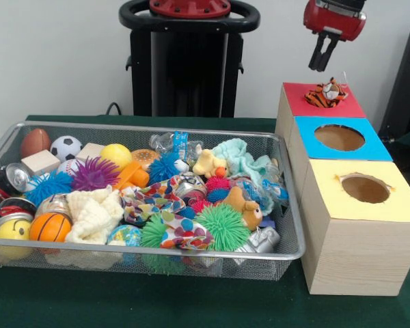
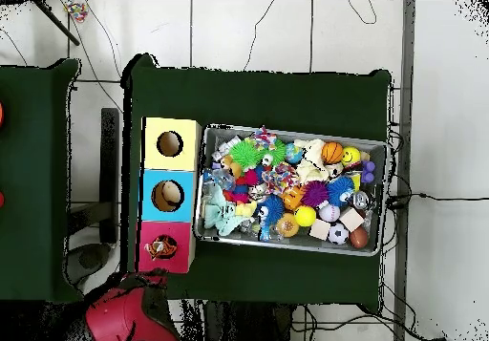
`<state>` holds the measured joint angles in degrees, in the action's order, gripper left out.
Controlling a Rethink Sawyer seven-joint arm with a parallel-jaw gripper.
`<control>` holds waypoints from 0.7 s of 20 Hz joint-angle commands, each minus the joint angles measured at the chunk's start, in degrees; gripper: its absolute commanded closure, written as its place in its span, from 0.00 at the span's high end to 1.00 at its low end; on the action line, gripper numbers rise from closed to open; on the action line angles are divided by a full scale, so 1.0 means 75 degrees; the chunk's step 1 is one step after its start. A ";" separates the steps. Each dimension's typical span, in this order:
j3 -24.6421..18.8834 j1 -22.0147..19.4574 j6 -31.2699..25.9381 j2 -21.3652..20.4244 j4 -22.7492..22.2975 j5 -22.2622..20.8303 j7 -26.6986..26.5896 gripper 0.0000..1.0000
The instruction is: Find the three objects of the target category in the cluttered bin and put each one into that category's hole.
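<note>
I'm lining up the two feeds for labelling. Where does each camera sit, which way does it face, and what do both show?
Front view: sits across the table, facing the robot; it looks at the wire bin and three boxes; the pedestal and red end effector above the red box show.
Overhead view: sits above, looking straight down at the green table; the red arm shows at bottom.
Shared: bin, yellow box, blue box, red box with the tiger toy on its hole.
</note>
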<state>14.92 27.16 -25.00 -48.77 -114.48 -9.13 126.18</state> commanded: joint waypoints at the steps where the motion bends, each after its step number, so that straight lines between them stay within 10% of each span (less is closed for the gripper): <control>1: -0.0989 -0.0338 -0.0179 0.0091 0.0197 0.0545 0.0754 0.00; 14: -0.1473 -0.1205 -0.0329 0.0292 0.0407 0.0504 0.0100 0.00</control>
<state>11.30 23.38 -25.00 -48.31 -114.47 -7.83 126.18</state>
